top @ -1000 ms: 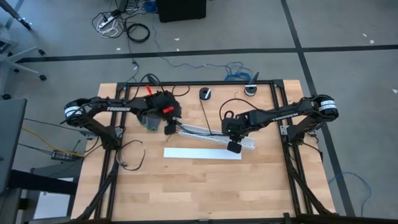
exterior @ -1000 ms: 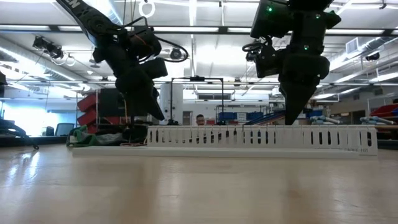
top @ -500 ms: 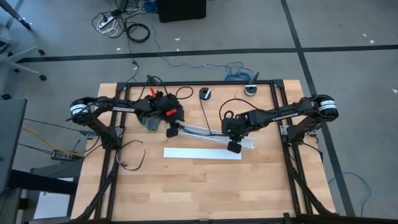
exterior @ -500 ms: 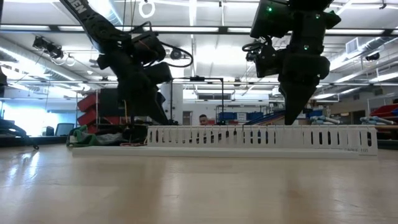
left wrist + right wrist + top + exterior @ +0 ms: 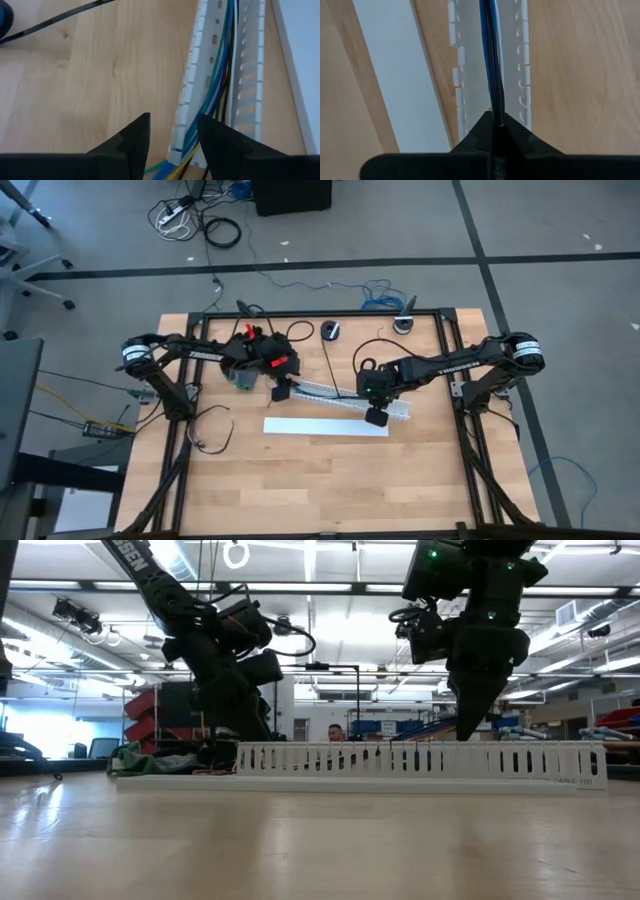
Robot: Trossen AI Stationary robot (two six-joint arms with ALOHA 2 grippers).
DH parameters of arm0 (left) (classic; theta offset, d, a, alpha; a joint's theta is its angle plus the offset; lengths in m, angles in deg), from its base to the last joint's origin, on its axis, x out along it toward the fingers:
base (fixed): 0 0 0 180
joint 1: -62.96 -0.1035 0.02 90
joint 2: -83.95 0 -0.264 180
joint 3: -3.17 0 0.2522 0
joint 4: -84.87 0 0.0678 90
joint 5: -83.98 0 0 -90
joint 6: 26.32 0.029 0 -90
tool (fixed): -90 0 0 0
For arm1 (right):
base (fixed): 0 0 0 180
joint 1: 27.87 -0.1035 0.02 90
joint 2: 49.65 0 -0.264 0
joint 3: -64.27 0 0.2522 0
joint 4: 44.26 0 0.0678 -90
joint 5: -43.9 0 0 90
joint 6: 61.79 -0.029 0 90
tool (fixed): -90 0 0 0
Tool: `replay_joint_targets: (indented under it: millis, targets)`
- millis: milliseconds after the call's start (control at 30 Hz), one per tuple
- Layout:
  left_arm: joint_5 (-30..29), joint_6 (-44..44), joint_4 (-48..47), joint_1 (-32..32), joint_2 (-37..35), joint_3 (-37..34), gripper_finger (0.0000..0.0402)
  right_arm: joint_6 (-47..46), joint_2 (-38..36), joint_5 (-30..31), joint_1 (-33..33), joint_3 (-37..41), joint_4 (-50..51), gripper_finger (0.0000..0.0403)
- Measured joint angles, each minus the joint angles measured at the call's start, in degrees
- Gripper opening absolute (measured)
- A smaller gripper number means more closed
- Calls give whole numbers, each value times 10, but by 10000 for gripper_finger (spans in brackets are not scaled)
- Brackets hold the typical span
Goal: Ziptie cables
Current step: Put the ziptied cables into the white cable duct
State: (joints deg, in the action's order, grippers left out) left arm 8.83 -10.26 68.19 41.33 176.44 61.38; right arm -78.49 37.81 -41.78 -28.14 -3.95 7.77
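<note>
Cables (image 5: 492,75) lie inside white slotted duct (image 5: 517,65) on tabletop (image 5: 300,480). Right hand (image 5: 494,121) pinched closed on cables at duct's far end. Left hand (image 5: 172,137) part-open, empty, hovering over duct's other end.

My right arm (image 5: 455,363) bore the white word TROSSEN along its link, and so did my left arm.

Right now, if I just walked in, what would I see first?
Two dark robot arms meeting over a white slotted duct in the middle of the wooden table. The right gripper is shut on the cables lying in the duct, and the left gripper hangs half open over the duct's other end.
</note>
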Motion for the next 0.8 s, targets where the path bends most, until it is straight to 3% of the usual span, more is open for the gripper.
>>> replay_joint_targets:
  millis: [267, 533, 700, 800]
  targets:
    - [0, -13, -23, 1, 7, 0, 134, 0, 0, 0, 0, 0, -2, 8]
    - [-15, -13, -25, 4, 14, 0, 77, 3, 0, 0, 0, -1, -7, 8]
    - [-43, -10, -25, 4, 14, 0, 17, 3, 0, 0, 0, -1, -7, 8]
    - [-43, -10, -26, 4, 14, 0, 7, 3, 0, 0, 0, -1, -7, 8]
